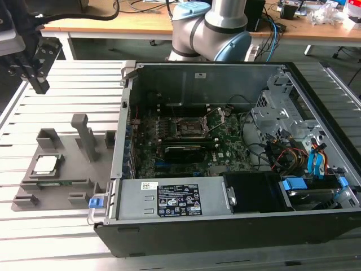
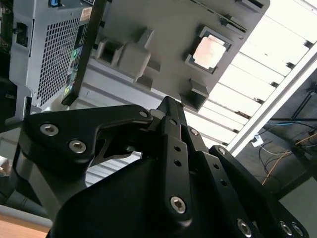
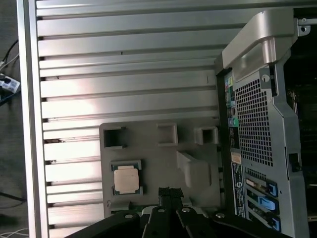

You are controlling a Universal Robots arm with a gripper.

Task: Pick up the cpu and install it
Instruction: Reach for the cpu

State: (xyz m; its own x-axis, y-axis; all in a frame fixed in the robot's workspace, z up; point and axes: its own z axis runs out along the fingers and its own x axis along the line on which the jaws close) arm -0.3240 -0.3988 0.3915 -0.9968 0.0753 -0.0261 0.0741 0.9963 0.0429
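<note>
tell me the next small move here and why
Probably shift the hand across until it is centred over the cpu, opening it on the way. The cpu lies untouched in its pocket on the grey fixture tray. The hand is shut, holds nothing, and hangs clear of the tray, lined up beside the chip rather than on it.

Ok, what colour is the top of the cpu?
Pale silver metal with a thin darker edge; the cpu shows best in the first wrist view.
</note>
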